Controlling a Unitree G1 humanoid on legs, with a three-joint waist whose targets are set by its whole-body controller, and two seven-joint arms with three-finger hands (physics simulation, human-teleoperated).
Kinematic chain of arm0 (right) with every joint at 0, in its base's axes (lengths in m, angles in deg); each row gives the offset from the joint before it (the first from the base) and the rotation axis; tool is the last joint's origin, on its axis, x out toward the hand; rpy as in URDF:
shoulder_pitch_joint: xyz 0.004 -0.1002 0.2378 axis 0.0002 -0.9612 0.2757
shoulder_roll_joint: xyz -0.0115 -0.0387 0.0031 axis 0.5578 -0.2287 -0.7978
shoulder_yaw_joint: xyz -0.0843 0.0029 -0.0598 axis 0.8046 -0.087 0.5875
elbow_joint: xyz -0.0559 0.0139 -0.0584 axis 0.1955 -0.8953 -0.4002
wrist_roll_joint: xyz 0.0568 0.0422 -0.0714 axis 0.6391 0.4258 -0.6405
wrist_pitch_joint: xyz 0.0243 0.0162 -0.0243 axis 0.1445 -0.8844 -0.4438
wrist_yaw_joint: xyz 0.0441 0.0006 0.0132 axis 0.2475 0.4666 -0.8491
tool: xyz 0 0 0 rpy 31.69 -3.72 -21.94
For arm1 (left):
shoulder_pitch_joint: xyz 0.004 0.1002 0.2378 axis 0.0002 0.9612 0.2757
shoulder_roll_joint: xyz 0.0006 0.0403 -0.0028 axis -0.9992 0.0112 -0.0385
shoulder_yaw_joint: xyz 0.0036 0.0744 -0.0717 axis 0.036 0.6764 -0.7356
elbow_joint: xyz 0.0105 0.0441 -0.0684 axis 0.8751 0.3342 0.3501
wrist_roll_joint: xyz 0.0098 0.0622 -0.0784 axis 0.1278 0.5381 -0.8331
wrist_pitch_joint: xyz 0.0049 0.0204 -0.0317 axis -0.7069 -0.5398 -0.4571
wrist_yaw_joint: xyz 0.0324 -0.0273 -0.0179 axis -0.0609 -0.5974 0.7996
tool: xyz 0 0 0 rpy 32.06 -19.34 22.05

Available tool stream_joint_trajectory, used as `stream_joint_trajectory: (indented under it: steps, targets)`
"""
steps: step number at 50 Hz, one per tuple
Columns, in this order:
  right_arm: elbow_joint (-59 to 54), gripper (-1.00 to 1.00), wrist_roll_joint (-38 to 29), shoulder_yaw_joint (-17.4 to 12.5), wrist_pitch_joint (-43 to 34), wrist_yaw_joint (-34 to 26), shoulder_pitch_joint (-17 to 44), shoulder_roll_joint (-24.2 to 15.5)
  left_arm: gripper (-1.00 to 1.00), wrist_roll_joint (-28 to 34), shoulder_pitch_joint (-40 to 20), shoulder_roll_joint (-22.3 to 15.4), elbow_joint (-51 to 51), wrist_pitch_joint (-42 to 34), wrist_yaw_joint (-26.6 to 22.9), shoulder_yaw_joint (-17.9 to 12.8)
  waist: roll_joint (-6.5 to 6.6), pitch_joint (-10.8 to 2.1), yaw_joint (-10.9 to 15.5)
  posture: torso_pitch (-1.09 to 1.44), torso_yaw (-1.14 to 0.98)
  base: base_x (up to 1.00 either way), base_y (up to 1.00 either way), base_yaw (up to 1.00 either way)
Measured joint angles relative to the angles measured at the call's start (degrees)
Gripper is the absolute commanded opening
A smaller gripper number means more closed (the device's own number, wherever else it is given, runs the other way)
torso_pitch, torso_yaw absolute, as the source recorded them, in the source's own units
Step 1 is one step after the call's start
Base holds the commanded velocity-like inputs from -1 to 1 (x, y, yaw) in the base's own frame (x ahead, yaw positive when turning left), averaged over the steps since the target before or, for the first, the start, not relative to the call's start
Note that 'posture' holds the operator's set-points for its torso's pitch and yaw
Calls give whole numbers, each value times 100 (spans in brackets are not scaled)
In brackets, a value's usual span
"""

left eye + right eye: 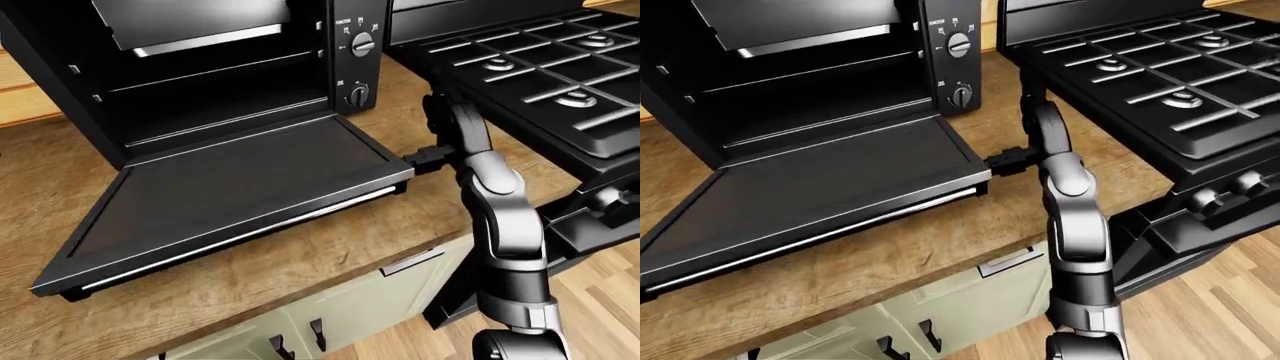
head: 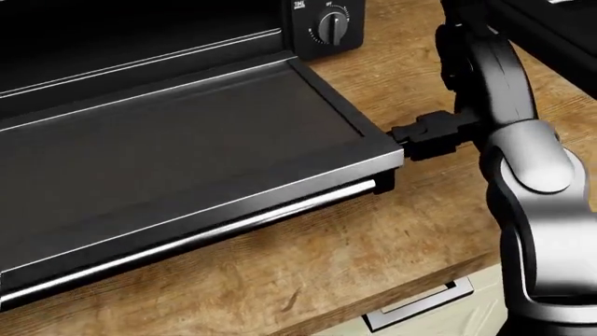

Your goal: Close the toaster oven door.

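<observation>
- Fingers of the right hand (image 1: 425, 157) sit dark against the toaster oven door's (image 1: 240, 195) right corner in the left-eye view; their grasp cannot be told. Door hangs open, near level, over the counter (image 1: 330, 255).
- Head view crops the oven body, showing the hand touching the corner.
- Both eye views show the stove (image 1: 1160, 82) widely; left hand unseen.

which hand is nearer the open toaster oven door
Right. The right hand sits at the right corner of the toaster oven door, seemingly touching its edge. The left hand shows in no view.
</observation>
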Motion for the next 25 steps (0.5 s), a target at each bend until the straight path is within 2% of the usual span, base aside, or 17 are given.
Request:
stream_joint_trajectory:
  steps: [25]
  targets:
    - [-68, 100, 80, 167, -335, 211, 629, 186, 100, -49, 14, -42, 4, -41, 8, -33, 30, 23, -44, 0, 0, 0, 0, 0]
